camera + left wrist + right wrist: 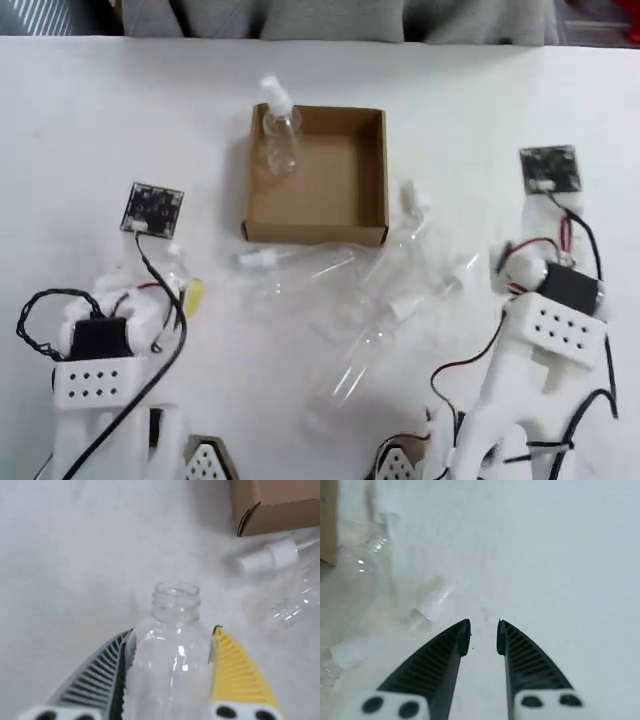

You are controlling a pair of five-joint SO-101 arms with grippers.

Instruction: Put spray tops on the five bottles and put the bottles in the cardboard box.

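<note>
In the left wrist view my left gripper [172,632] is shut on a clear capless bottle [175,605], its open neck pointing away past the grey and yellow fingers. From above, this gripper [180,285] sits at the left, short of the cardboard box [368,180]. One bottle with a spray top [279,135] stands in the box's far left corner. Several clear bottles [380,270] and white spray tops [258,260] lie in front of the box. My right gripper [482,630] is narrowly open over bare table, holding nothing, with a spray top [431,604] just ahead.
The box corner [265,510] and a loose spray top [267,559] lie ahead of the left gripper. The right arm [545,320] stands to the right of the bottle pile. Bare white table spreads to the far left and far right.
</note>
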